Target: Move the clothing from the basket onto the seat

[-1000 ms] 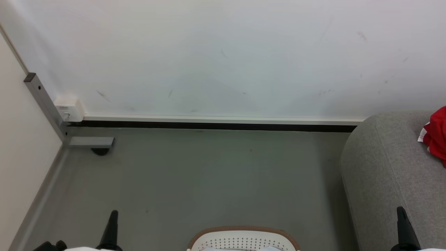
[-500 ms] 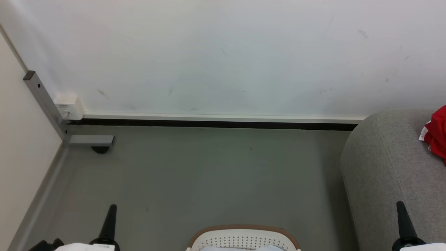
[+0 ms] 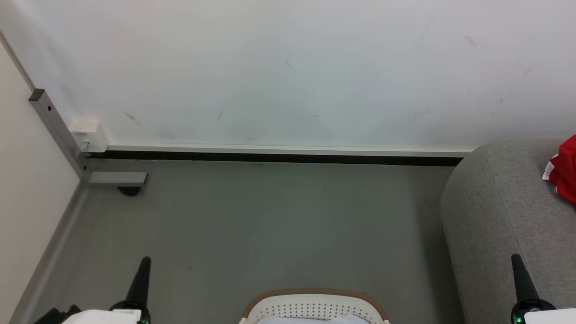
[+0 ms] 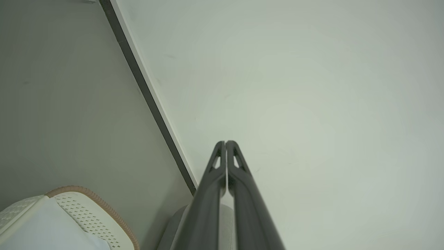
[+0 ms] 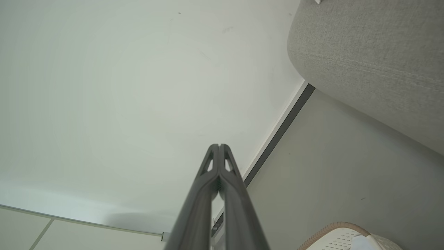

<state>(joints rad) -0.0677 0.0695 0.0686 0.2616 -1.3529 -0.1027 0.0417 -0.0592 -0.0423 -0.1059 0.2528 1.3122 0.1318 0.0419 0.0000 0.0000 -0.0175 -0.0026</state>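
The red clothing (image 3: 564, 168) with white trim lies on the grey sofa seat (image 3: 499, 211) at the right edge of the head view. The cream basket (image 3: 312, 306) with its brown rim sits at the bottom centre, a pale white-bluish cloth (image 3: 310, 320) inside it. My left gripper (image 3: 144, 262) points up at the lower left, shut and empty. My right gripper (image 3: 516, 258) points up at the lower right beside the sofa, also shut with nothing in it. The left wrist view shows the left gripper (image 4: 225, 142) and the basket (image 4: 86, 215); the right wrist view shows the right gripper (image 5: 219, 146), the basket (image 5: 343, 236) and the sofa (image 5: 374, 52).
A white wall (image 3: 288, 67) with a dark baseboard (image 3: 270, 159) runs across the back. A grey metal post (image 3: 56, 130) with a foot (image 3: 118, 179) and a white box (image 3: 88, 134) stands at the left corner. Grey floor (image 3: 270, 225) lies between basket and wall.
Both grippers have risen slightly in the head view, and the whole picture has shifted a little, so the camera moved. The red clothing stays on the sofa.
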